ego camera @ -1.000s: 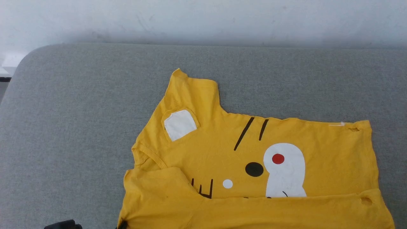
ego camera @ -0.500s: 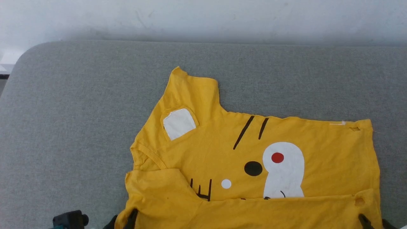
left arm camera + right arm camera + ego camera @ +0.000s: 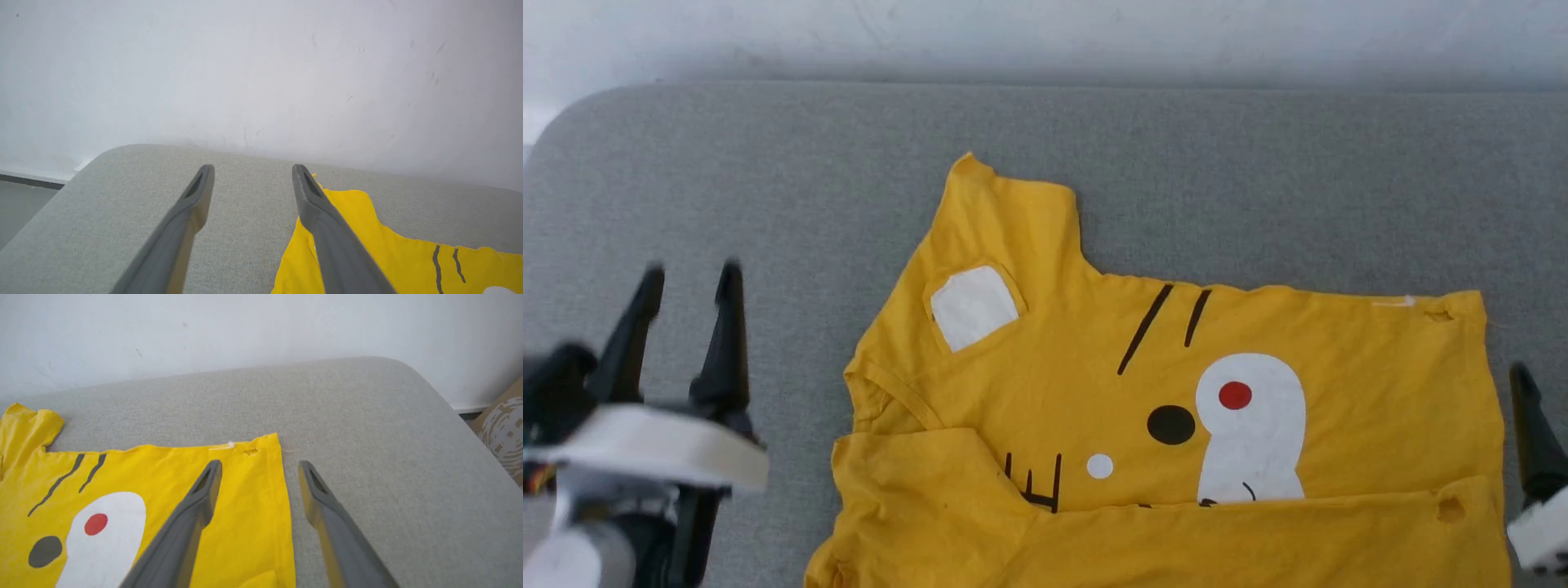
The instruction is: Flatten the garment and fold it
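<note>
Yellow cotton runs off the near edge of the head view, so the near hem of the garment (image 3: 1380, 392) is cut off. A near strip of it is folded back over the print, hiding the bottom of the white patch (image 3: 1254, 441) and part of the dark comb-like marks. The left gripper (image 3: 692, 273) is smeared by blur there, its pale body hard to read, but its two dark fingers stand spread with nothing between them, over bare grey upholstery (image 3: 768, 180) just left of the shirt. The right gripper (image 3: 260, 464) also has its fingers parted and empty, straddling the shirt's right edge, one finger over cloth and one over grey. They do not touch the cloth. A brown patterned shape (image 3: 502, 428) at the right is too cropped to identify. The shirt lies mostly flat at the near right of the grey surface, below a pale wall (image 3: 1045, 33), with one short sleeve pointing far and left. It shows a red spot on the patch, a black oval, a small white dot, two dark slanted strokes and a white ear-shaped piece. Small holes sit near its right edge.
</note>
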Tool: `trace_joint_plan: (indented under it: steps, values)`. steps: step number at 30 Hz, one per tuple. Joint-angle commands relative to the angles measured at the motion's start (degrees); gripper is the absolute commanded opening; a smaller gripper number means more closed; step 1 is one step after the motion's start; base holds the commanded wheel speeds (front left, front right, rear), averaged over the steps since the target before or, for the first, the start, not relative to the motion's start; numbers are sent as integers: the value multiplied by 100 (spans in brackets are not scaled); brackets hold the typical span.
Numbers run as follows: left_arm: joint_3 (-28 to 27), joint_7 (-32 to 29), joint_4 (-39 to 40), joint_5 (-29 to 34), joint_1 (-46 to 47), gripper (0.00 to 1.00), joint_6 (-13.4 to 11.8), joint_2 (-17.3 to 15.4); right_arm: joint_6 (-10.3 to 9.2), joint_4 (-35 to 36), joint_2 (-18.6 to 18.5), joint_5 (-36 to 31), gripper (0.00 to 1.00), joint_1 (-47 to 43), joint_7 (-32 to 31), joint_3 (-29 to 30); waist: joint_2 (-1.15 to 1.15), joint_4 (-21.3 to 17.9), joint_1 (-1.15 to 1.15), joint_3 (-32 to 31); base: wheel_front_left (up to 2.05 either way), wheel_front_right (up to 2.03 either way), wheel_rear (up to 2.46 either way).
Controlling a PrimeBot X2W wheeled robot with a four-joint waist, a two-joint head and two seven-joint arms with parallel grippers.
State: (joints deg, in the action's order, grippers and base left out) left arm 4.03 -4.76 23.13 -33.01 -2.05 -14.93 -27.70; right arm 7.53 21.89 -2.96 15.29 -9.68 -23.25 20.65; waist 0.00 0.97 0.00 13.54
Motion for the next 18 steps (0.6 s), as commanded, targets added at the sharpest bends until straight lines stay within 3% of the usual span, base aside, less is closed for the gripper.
trace_joint_plan:
  steps: [1, 5, 11, 14, 18]
  values:
    - [120, -102, 17, 184, 515, 100, 13, -94, -4, 46, 8, -125, 100, 263, 154, -109, 0, -110, 0, 310, 0, 0, 0]
    - [583, -504, -243, 523, 1974, 100, 402, -368, -4, -100, 8, -89, 100, 648, 366, -333, 0, -155, 0, 735, 0, 0, 0]
    - [1182, -1056, -1241, 337, 3994, 100, 1377, -407, -4, -234, 8, -95, 100, 938, 516, -556, 0, -271, 0, 1325, 0, 0, 0]
    - [1496, -1395, -1789, 281, 4612, 100, 1786, -410, -4, -313, 8, -116, 100, 1018, 566, -582, 0, -361, 0, 1531, 0, 0, 0]
    - [1835, -1777, -2370, 50, 5014, 100, 2083, -437, -4, -388, 8, -71, 100, 1086, 611, -641, 0, -509, 0, 1745, 0, 0, 0]
